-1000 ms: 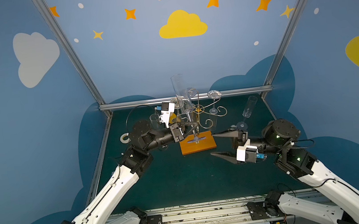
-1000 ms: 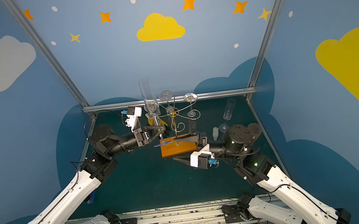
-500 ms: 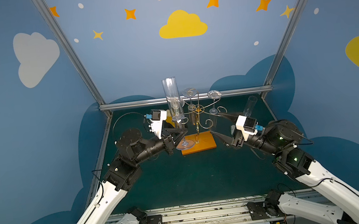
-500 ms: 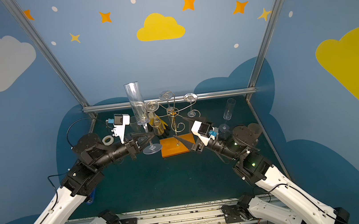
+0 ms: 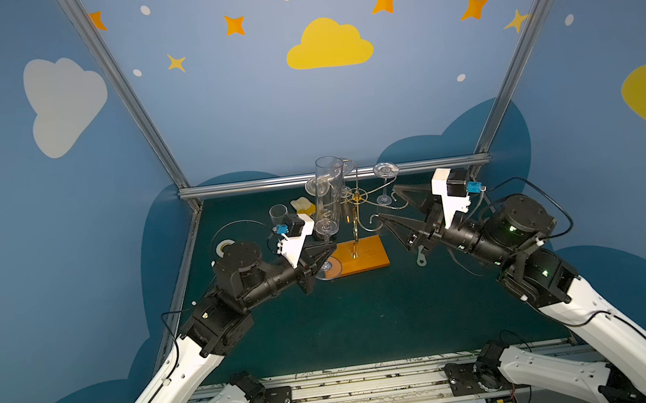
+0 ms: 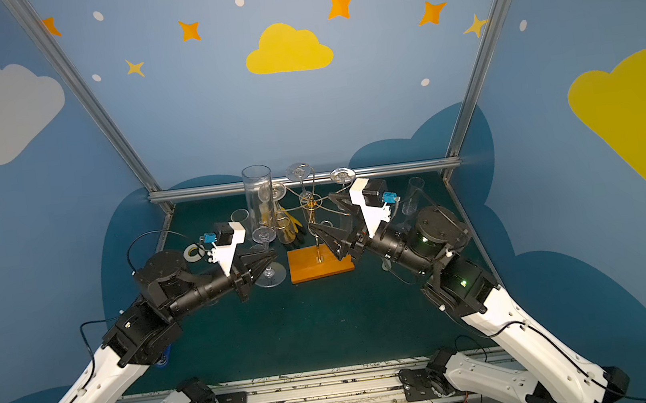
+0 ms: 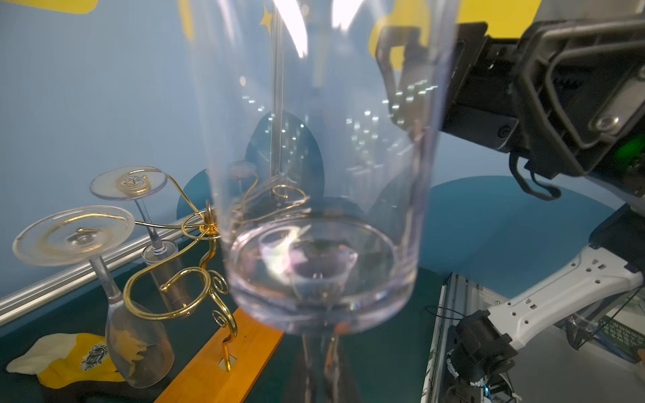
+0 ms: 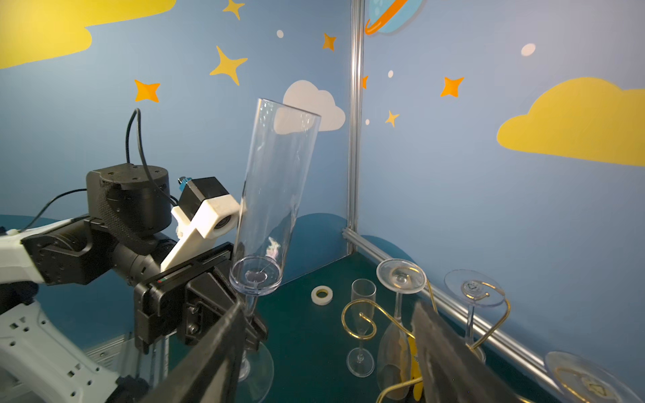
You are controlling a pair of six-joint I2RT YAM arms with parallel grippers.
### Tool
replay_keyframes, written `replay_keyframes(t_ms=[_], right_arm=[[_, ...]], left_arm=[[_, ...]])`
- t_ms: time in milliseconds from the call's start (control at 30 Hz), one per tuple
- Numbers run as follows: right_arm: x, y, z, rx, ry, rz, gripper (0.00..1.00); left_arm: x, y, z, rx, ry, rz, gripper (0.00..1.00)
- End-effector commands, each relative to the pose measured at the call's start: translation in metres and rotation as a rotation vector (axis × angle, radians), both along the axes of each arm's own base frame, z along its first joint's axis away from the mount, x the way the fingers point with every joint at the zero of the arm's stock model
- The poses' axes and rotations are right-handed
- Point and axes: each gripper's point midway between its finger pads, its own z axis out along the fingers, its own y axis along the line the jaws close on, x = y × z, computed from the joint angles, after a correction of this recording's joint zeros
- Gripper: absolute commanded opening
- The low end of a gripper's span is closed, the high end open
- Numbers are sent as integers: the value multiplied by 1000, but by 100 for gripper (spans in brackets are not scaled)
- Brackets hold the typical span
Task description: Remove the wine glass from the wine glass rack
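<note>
Your left gripper (image 5: 326,251) is clamped on the stem of the wine glass (image 5: 329,197), just below the bowl. The right wrist view shows it plainly, with the thin stem pinched between the dark jaws. The glass (image 8: 275,195) is tall, straight-walled and clear, mouth up and leaning a little.

It is off the wine glass rack (image 5: 356,206). In both top views it sits on the left of the gold post, and none of the curled arms is touching it. Its round foot (image 6: 270,278) hangs low beside the left edge of the orange base (image 6: 321,265). Whether the foot touches the table (image 6: 328,327), you cannot tell from here.

On the other side, your right gripper (image 5: 389,206) has its jaws spread wide and nothing in them. Its tips are just beside the rack's right-hand curls, across the post from the held glass.

Three hanging glasses (image 7: 75,235) remain upside down on the rack's arms. A small flute (image 5: 279,215) stands behind your left wrist, with a roll of tape (image 5: 225,246) near it on the table.
</note>
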Motion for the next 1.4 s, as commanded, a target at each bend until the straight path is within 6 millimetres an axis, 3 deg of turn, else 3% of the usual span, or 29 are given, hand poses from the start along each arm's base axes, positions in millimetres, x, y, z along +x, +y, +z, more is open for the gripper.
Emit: replay_keyframes(t_ms=[0,367,1000,1367], right_arm=[[-8,5,3,5,87,67,75],[-8,21,-6,-4,182,144,76],[-4,46,-4,59,241,261,75],[3,43,-17,60,238,210,66]], left_arm=[[0,1,2,32,-83,19,3],[-4,-13,-11,89,-119,-3,3],[-7,-34,-21,102,-104,-59,3],[-12,-48,-34,135,-89,-93,3]])
